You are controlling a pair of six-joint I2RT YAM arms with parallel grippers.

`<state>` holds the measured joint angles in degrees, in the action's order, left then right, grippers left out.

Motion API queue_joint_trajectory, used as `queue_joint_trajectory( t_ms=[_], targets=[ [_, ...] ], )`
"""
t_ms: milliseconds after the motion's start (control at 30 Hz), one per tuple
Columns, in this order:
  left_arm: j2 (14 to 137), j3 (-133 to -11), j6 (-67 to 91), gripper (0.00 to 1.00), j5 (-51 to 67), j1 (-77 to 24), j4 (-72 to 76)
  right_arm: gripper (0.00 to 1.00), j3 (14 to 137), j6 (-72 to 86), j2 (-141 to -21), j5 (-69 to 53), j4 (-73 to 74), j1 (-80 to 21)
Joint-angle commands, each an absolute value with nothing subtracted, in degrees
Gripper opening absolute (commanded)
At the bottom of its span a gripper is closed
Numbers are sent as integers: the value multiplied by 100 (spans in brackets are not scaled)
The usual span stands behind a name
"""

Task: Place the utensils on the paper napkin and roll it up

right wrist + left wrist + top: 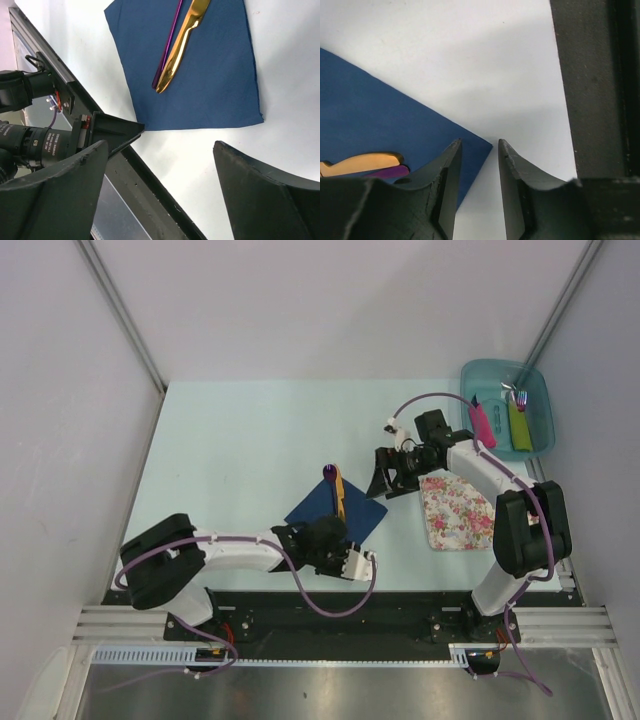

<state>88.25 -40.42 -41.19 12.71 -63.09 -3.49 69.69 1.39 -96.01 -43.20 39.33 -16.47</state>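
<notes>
L hand (479,145) half-shut over napkin (210,75) corner, nothing pinched; R hand (161,145) wide open, empty; risk: thin paper slips on pinch, knife (182,37) + spoon (167,45) slide off mid-roll.

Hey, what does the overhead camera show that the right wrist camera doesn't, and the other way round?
Overhead only: the teal bin holding utensils wrapped in a pink napkin and a green napkin, plus the floral mat. Right wrist only: a close look between the wide-open fingers of the right gripper. Both: the navy napkin with the gold knife and purple spoon lying on it side by side.
</notes>
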Motion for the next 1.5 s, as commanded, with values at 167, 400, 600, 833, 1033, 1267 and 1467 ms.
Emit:
queue_joint_trajectory(
  t_ms=[167, 400, 600, 833, 1033, 1267, 1467],
  targets=[
    [9123, -4175, -4316, 28, 1283, -6319, -123, 97, 6935, 97, -9387, -4350, 3938, -1521],
    [8939, -4377, -4210, 10, 1370, -6241, -360, 100, 6935, 114, -9431, -4429, 3929, -1512],
    [8763, -4675, -4166, 2, 1599, -6021, -668, 100, 6882, 123, -9431, -4456, 3911, -1529],
    [8710, -4764, -4254, 33, 1907, -5985, -1098, 100, 6882, 123, -9475, -4421, 3911, -1503],
    [8824, -4746, -4342, 42, 1951, -6029, -1292, 100, 6882, 141, -9527, -4412, 3902, -1477],
    [9245, -4825, -4298, 39, 1846, -6056, -1231, 100, 6856, 158, -9554, -4438, 3902, -1406],
    [9439, -4799, -4342, 29, 1811, -6047, -1169, 100, 6829, 176, -9562, -4447, 3902, -1345]
  ],
)
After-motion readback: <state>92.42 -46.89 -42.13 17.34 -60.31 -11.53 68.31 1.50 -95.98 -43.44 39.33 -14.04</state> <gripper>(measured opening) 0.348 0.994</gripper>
